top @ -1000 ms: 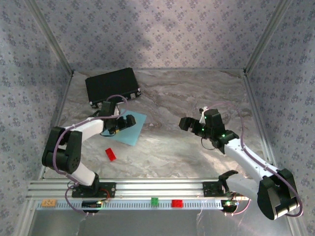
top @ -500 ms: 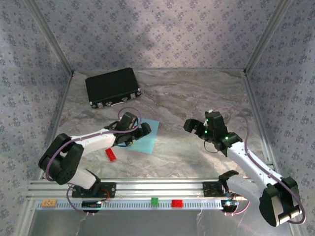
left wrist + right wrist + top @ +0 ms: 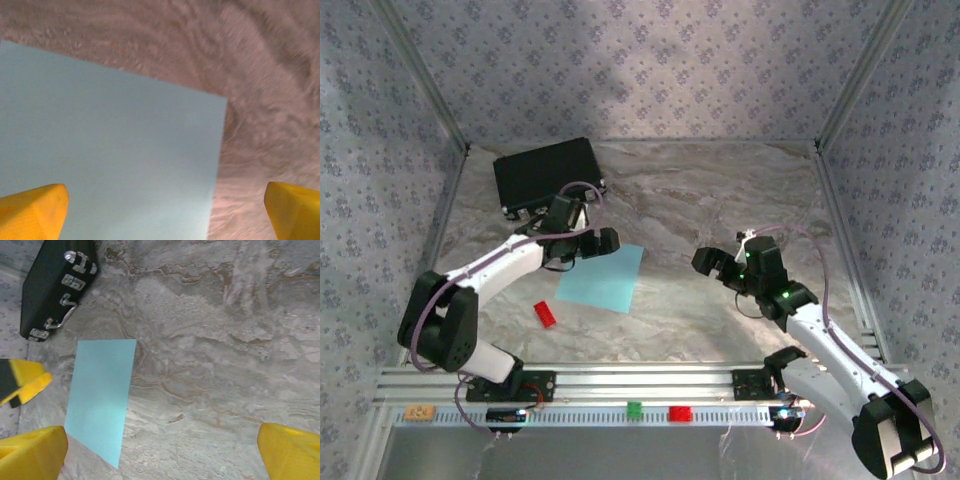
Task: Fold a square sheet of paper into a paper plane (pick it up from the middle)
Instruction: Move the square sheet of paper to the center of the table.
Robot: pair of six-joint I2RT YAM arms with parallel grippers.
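Overhead, we saw the square sheet of thin light-blue paper (image 3: 603,277) lying flat on the grey marbled desk (image 3: 700,190), left of centre. It sat between the black rectangular case (image 3: 548,175) at the far side and a small red plastic brick (image 3: 545,314) nearer the arms, touching neither. The left claw (image 3: 592,243) hung at the sheet's far left corner with its jaws spread wide and nothing in them. The right claw (image 3: 720,256) stood well apart to the right of the sheet, also wide open and empty. A green brick (image 3: 634,408) and another red brick (image 3: 679,413) rested on the rail at the near edge.

From the left wrist, we looked down on the left claw (image 3: 165,212). One yellow fingertip (image 3: 35,212) was above the paper (image 3: 110,150), the other above bare desk beyond the sheet's edge.

From the right wrist, the right claw (image 3: 160,452) gaped over bare desk. The sheet (image 3: 100,395) lay to the left below the case (image 3: 52,285), with a yellow tip of the left claw (image 3: 22,382) just beside its edge.
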